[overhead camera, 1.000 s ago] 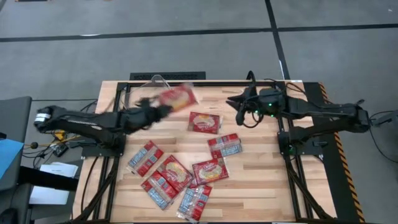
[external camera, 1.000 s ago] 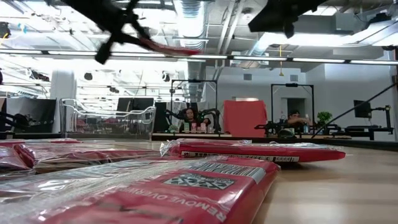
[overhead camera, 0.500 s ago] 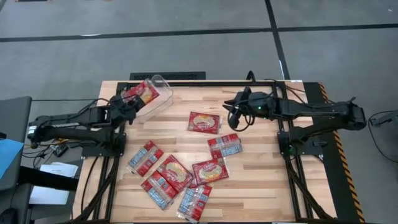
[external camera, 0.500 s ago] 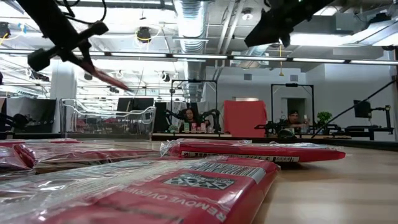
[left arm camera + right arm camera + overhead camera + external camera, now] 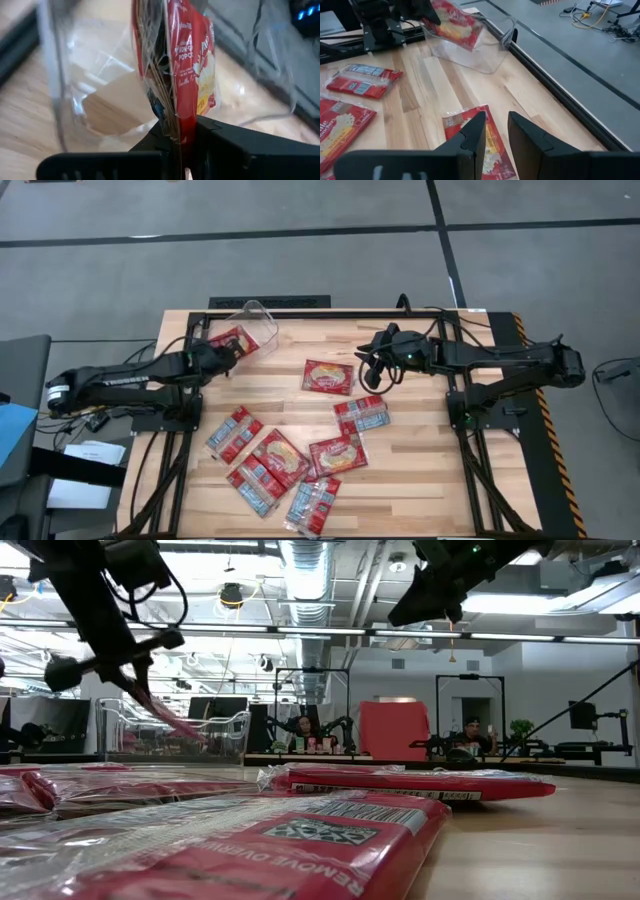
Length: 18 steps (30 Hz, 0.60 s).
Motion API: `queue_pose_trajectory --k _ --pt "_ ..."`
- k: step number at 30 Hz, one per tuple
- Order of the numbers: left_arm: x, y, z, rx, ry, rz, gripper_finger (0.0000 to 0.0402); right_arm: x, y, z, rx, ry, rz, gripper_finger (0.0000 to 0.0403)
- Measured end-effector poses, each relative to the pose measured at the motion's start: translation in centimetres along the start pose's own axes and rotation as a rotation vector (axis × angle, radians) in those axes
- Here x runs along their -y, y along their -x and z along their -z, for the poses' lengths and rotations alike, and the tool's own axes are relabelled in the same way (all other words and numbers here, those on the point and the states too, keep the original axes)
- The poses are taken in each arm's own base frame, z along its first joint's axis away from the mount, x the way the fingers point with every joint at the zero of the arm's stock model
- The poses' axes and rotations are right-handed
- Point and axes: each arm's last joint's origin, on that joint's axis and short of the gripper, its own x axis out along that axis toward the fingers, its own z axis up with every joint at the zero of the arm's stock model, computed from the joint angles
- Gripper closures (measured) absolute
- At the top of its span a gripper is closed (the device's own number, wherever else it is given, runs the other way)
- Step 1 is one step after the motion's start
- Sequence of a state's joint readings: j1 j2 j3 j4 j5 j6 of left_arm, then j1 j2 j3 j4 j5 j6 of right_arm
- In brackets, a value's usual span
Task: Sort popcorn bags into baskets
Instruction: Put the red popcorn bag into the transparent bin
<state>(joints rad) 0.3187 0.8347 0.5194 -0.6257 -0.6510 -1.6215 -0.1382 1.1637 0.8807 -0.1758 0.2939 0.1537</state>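
Note:
My left gripper (image 5: pixel 213 354) is shut on a red popcorn bag (image 5: pixel 233 341) with a tan picture, at the mouth of the clear plastic bin (image 5: pixel 256 321) on the table's far left part. The right wrist view shows this bag (image 5: pixel 454 24) over the bin (image 5: pixel 479 53). My right gripper (image 5: pixel 371 371) is open and hovers over a bag (image 5: pixel 328 377) lying flat at the table's far middle, which its wrist view shows under the fingers (image 5: pixel 470 123). Several more bags lie flat toward the near edge, among them one (image 5: pixel 362 415) and another (image 5: pixel 280 457). My left gripper pinches the red bag by one end (image 5: pixel 178 131) between its two fingers, which come from the table's left. The bag stands edge-on in the wrist view and reaches away from the fingers into the bin. In the low view it slants down below the gripper (image 5: pixel 168 718).
A black metal frame (image 5: pixel 330 311) runs along the table's far edge behind the bin. Bare wood (image 5: pixel 420 470) lies on the table's right and near right part. The pile of bags (image 5: pixel 270 470) fills the near middle. In the low view, people (image 5: pixel 303 730) sit in the room beyond.
My left gripper, still holding the bag, has swung from the table's far middle toward the left and come down, so the bag now slants into the bin's mouth. My right gripper has come down a little, toward the bag at the far middle.

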Motion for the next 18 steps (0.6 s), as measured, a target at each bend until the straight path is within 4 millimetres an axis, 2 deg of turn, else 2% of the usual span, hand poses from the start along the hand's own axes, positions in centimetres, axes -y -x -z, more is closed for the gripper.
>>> queue_pose_trajectory --k 8,12,18 --pt "0.02 -1.02 -0.49 0.027 0.002 -0.016 0.0381 0.06 -0.02 -0.05 0.004 0.000 0.002 0.0296" --pt "0.13 -1.14 -0.63 0.015 -0.041 -0.011 0.0338 0.06 -0.02 -0.05 0.003 0.003 0.002 0.0294" --pt "0.46 -1.14 -0.65 0.013 -0.183 0.017 0.0253 0.16 -0.05 -0.06 0.003 0.002 0.005 0.0279"
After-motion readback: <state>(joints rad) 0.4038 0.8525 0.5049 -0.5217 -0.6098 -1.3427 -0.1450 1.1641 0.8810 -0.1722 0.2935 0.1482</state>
